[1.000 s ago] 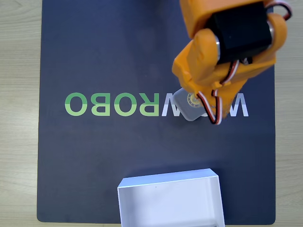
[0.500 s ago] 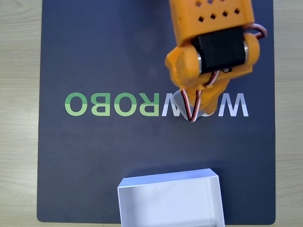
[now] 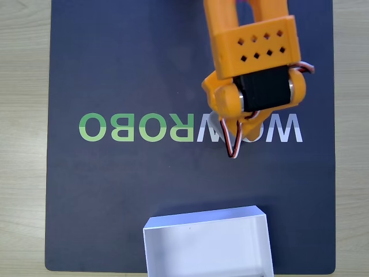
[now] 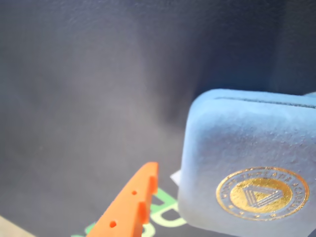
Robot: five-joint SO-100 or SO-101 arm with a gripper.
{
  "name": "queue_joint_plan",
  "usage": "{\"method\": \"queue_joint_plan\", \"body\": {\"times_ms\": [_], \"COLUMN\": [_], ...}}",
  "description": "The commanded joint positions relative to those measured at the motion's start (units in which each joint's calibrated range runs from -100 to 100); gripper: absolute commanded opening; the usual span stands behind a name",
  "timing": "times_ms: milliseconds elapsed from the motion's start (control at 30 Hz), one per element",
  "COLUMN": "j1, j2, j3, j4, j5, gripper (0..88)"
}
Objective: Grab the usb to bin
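Orange arm has dropped lower over the usb in the last second, so in the fixed view you now see barely a pale corner of it on the mat. One finger sits just beside the case; your claw is partly apart. The bin waits well apart, unused.

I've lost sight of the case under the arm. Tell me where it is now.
In the wrist view the case fills the lower right, flat on the dark mat, with an orange finger to its left.
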Motion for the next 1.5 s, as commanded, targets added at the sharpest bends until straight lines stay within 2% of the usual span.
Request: {"method": "queue_joint_plan", "body": {"times_ms": [0,567,967,1100,1300,1467], "j1": [0.55,0.46,0.38,0.38,-0.13,1.98], "j2": [0.52,6.46,6.20,5.69,-2.53,-16.86], "j3": [-3.56,-9.07,-9.25,-9.25,-9.34,-9.34], "j4": [0.61,2.79,2.44,2.00,2.00,2.35], "j5": [-0.14,-0.08,-0.14,-0.19,-0.61,-0.71], "gripper": [35.7,33.9,11.0,8.1,8.2,8.2]}}
